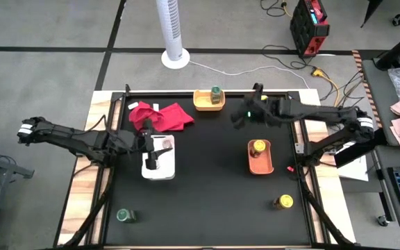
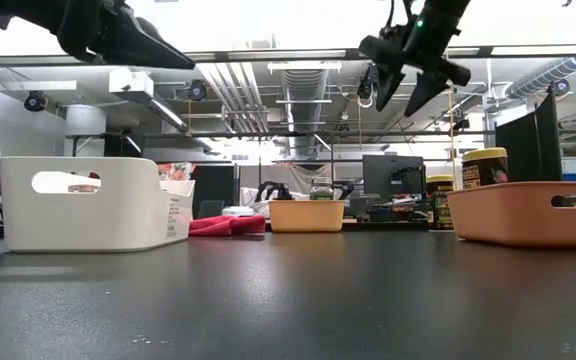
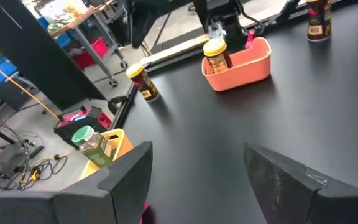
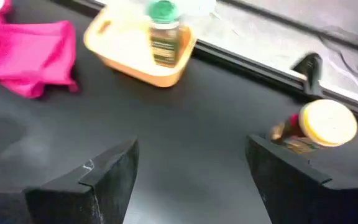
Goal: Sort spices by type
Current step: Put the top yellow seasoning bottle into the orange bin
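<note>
A green-lidded spice jar [image 1: 216, 92] stands in the yellow tray [image 1: 201, 104] at the far edge. A yellow-lidded jar [image 1: 258, 146] stands in the orange tray [image 1: 261, 165]. Another yellow-lidded jar [image 1: 283, 202] stands on the table near right, and a third [image 4: 319, 127] by the far edge. A second green-lidded jar [image 1: 125, 216] stands near left. My left gripper [image 3: 197, 155] hangs open above the white tray [image 1: 162, 170], holding nothing. My right gripper [image 4: 191, 149] hangs open and high between the yellow and orange trays [image 1: 240, 119].
A red cloth [image 1: 162, 114] lies at the far left, behind the white tray. Something pinkish [image 1: 164, 146] shows inside the white tray beside my left gripper. Bare black table lies in the middle and along the near edge.
</note>
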You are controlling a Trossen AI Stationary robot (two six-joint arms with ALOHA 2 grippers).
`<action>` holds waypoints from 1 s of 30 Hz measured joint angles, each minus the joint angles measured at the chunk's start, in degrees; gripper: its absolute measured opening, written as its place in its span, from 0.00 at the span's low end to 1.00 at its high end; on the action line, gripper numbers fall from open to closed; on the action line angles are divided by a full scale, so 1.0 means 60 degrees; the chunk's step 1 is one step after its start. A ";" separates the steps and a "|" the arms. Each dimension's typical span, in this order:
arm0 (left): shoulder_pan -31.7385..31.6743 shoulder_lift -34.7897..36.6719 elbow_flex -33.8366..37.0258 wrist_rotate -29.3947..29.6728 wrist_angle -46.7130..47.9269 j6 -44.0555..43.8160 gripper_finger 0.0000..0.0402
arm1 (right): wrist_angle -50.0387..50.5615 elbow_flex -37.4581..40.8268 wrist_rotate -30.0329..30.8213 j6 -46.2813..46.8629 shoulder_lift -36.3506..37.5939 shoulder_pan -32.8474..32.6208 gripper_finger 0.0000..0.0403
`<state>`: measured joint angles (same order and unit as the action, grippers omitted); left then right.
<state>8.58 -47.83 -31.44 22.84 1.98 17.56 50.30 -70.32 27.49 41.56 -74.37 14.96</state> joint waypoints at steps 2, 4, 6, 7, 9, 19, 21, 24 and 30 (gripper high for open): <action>0.0000 0.0035 -0.0021 0.0048 0.0000 0.0000 0.59 | 0.0248 -0.0234 -0.0490 -0.0404 -0.0155 0.0843 0.71; 0.0000 0.0053 -0.0021 0.0078 0.0029 -0.0002 0.59 | 0.0667 -0.0526 -0.0916 -0.0664 -0.0341 0.1711 0.71; 0.0000 0.0065 -0.0004 0.0094 0.0022 -0.0004 0.59 | 0.1042 -0.0827 -0.1227 -0.0876 -0.0541 0.2518 0.70; 0.0000 0.0055 0.0000 0.0106 0.0052 -0.0004 0.59 | 0.1257 -0.0947 -0.1348 -0.0959 -0.0656 0.2882 0.70; 0.0000 0.0017 0.0004 0.0108 0.0068 -0.0001 0.59 | 0.1650 -0.1126 -0.1490 -0.1146 -0.0920 0.3522 0.70; -0.0004 -0.0026 0.0015 0.0111 0.0102 0.0000 0.59 | 0.1945 -0.1195 -0.2671 -0.1876 -0.2339 0.5372 0.74; -0.0008 -0.0030 0.0015 0.0111 0.0114 0.0000 0.59 | 0.1942 -0.1195 -0.2688 -0.1940 -0.2571 0.5508 0.75; -0.0008 -0.0030 0.0015 0.0111 0.0135 -0.0004 0.59 | 0.1956 -0.1191 -0.2683 -0.1967 -0.2874 0.5598 0.75; -0.0011 -0.0030 0.0015 0.0114 0.0135 -0.0004 0.59 | 0.1993 -0.1188 -0.2660 -0.2020 -0.3233 0.5683 0.73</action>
<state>8.51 -48.01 -31.35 23.53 2.79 17.54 62.26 -77.45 11.53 29.44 -93.77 49.06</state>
